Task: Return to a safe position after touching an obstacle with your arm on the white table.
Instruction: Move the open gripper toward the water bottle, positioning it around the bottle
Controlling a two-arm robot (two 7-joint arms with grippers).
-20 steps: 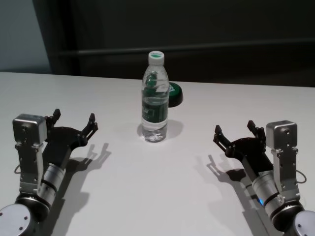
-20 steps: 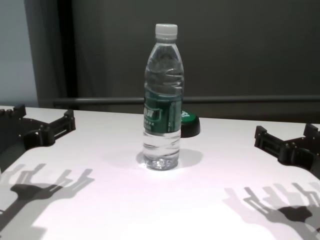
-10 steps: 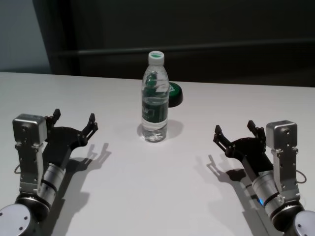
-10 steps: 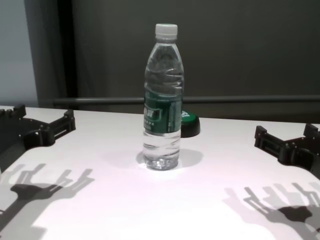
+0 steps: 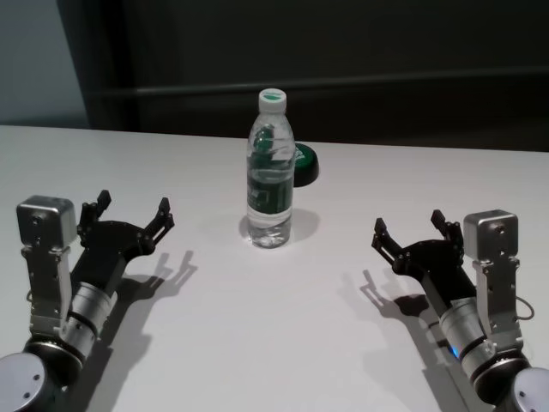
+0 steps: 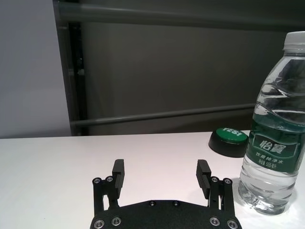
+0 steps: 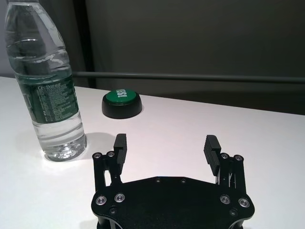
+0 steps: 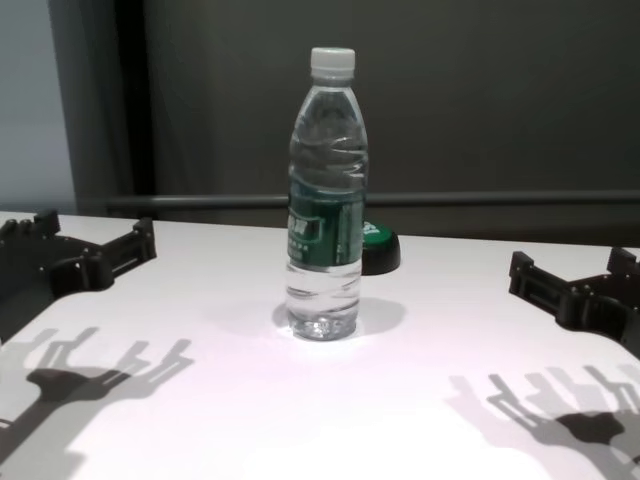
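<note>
The clear water bottle [image 5: 270,172] stands upright at the centre of the head view, on the white surface [image 5: 274,335], touched by nothing. Just behind it, toward the upper right, sits a low black-and-green round button [image 5: 304,164]. The left gripper [image 5: 133,215] hovers at the lower left, fingers [image 6: 117,171] spread wide and empty. The right gripper [image 5: 412,227] hovers at the lower right, fingers [image 7: 210,147] likewise spread, well apart from the bottle.

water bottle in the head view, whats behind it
A low round black button with a green top sits just behind the upright clear plastic water bottle with the white cap, on the white table. The bottle covers its left part.
</note>
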